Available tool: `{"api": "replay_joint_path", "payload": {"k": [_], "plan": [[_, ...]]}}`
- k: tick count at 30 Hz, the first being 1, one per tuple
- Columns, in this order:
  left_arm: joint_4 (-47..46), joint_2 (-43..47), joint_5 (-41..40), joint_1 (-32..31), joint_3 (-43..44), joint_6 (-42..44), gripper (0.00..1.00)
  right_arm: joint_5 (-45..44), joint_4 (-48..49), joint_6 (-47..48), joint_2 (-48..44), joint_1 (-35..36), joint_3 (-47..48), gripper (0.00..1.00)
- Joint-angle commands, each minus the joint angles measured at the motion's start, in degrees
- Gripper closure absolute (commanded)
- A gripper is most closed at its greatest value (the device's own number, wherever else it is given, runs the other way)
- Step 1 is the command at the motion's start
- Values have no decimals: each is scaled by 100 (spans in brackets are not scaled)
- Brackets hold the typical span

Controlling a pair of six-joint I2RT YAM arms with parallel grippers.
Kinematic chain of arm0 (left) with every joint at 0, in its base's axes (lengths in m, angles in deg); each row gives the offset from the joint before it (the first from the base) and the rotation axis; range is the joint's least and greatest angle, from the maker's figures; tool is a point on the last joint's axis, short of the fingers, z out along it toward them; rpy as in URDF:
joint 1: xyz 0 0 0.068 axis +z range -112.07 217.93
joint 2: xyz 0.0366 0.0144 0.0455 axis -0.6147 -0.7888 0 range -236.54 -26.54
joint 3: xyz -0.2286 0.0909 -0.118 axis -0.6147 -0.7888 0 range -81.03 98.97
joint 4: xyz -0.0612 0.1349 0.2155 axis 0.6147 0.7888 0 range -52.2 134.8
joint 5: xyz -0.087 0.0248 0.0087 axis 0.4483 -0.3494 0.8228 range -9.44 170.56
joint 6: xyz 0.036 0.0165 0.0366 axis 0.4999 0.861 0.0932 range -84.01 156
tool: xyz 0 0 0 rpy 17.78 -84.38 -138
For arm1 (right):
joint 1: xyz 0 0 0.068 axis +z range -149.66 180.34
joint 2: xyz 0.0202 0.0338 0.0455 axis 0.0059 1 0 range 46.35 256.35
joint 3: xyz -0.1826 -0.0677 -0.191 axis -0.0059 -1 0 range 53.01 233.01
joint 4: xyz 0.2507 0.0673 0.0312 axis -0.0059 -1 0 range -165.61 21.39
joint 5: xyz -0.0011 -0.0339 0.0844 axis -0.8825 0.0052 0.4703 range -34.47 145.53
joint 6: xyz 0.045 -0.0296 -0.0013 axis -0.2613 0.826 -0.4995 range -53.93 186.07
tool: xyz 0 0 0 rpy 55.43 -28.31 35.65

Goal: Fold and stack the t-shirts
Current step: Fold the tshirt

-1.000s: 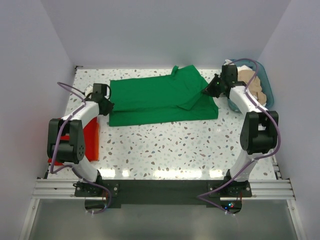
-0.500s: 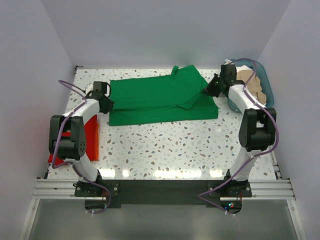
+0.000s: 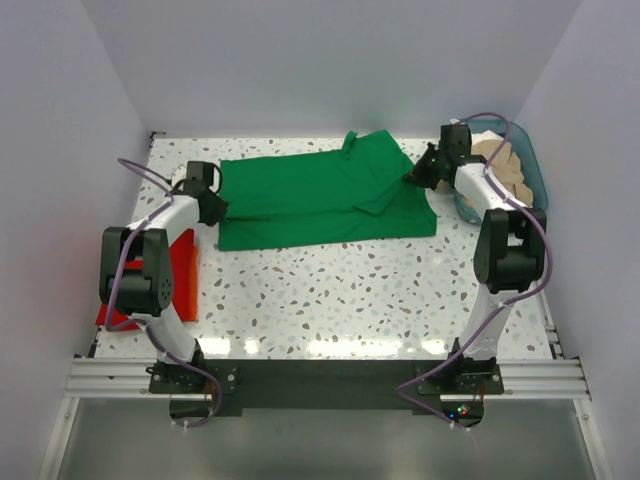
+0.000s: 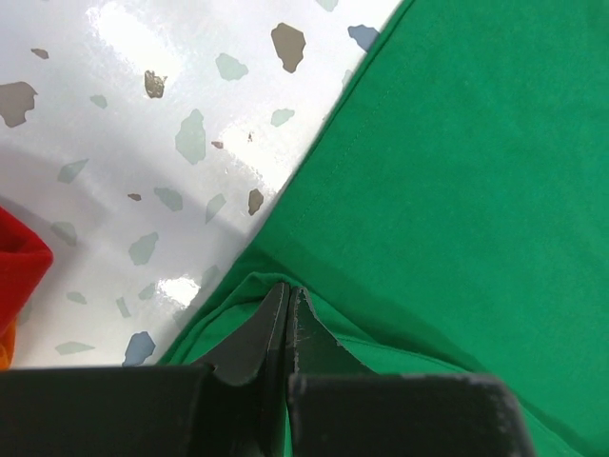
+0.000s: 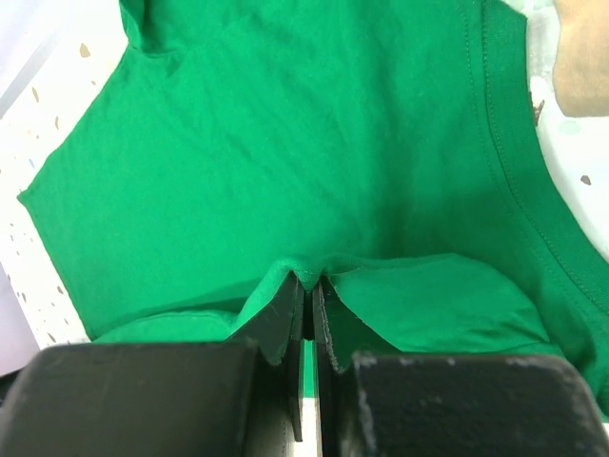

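No readable text, labels or numbers anywhere.

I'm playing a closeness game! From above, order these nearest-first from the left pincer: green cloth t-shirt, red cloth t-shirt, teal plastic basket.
1. Green cloth t-shirt, pinched in the left pincer.
2. Red cloth t-shirt, just beside it, left side.
3. Teal plastic basket, far right side.

A speckled table (image 3: 340,290) carries a green t-shirt (image 3: 310,200), a red t-shirt (image 3: 183,275) and a teal basket (image 3: 537,178).
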Motion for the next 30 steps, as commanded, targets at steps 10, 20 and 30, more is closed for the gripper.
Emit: {"api": "replay_joint_path", "payload": {"k": [10,20,30], "plan": [[-298,42,227,237,207,302,46,299,75,233,503,-75,744,83],[-650,885,544,202,-557,259,36,238,-101,515,144,4,465,43],[-1054,1018,773,-343,-1146,197,49,-34,585,418,-156,751,-837,50]]}}
